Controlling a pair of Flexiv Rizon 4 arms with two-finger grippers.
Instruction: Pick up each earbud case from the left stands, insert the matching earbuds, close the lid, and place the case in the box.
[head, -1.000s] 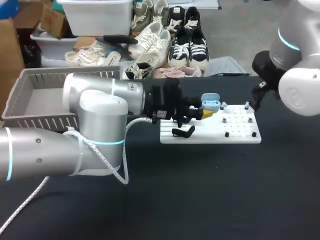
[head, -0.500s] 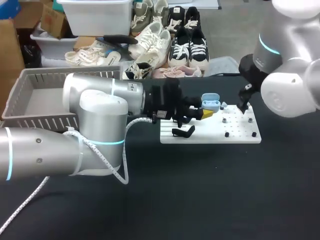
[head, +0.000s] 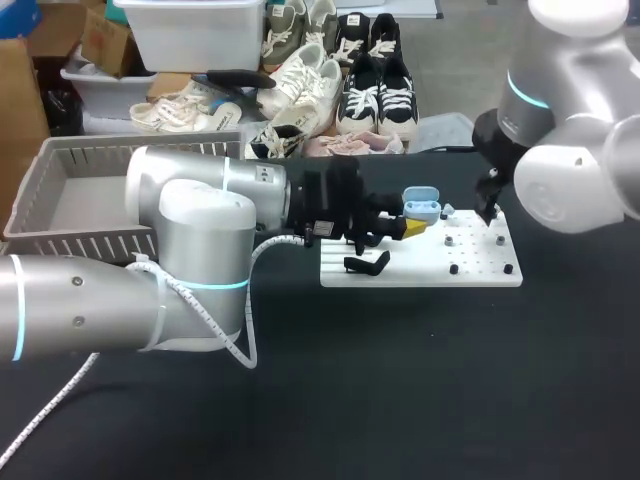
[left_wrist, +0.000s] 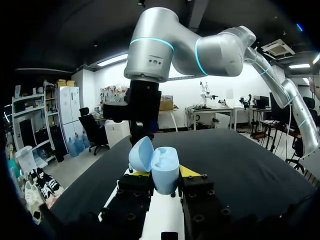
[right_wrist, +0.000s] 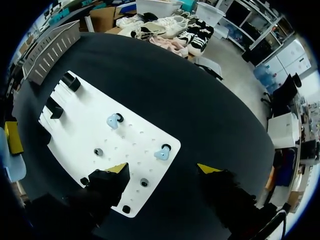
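A light-blue earbud case with its lid up sits between the yellow tips of my left gripper, which is shut on it. In the head view the case hangs over the middle of the far edge of the white board. Two light-blue earbuds rest on pegs of the board: one lies just ahead of my right gripper, between its open fingers and untouched, the other further along. My right gripper hovers over the board's far right end.
Black stands rise at the board's left end, one seen near its front edge. A grey slatted basket stands at the table's left. Dark tabletop lies in front of the board.
My right arm has swung in from the right and come down over the board's right end. The left arm and the case have kept still.
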